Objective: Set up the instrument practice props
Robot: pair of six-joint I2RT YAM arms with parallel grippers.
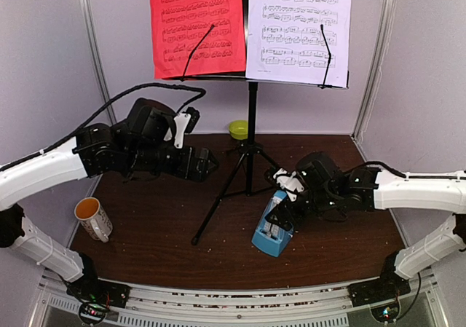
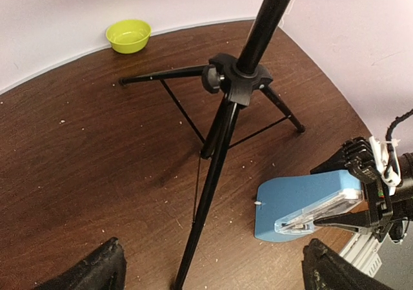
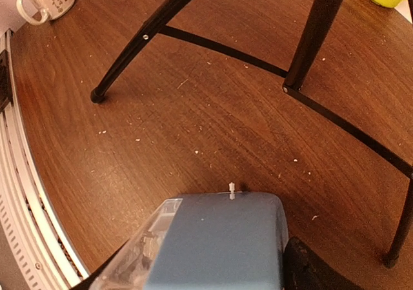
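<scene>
A white mug (image 1: 93,219) with a yellow inside stands at the left of the dark wood table (image 1: 160,232); small black print covers its side, too small to read. Beside it, the left gripper (image 1: 207,163) hangs above the tabletop with its fingers (image 2: 97,270) spread wide and nothing between them, aimed at the stand's tripod.

At centre the black music stand (image 1: 253,116) stands upright, pole vertical and three legs splayed on the table. Its desk carries two portrait sheets side by side: the red music sheet (image 1: 195,25) on the left and the white music sheet (image 1: 298,28) on the right. Each is pinned by a thin black retainer arm and printed with staves of notation, with no legible title or words. A lime-green bowl (image 1: 238,129) sits behind the stand, near the back wall.

Right of the tripod, near the front edge, the blue metronome (image 1: 269,236) lies tilted low over the table. Its long axis runs from the right arm out toward the table's near left, and the end with a small white peg points away from that arm. Its blue face is up and its clear cover is turned to one side; no brand shows. The right gripper (image 1: 285,196) straddles the other end, one finger on each side. Whether the fingers press on it, and whether it rests on the table, cannot be told.
</scene>
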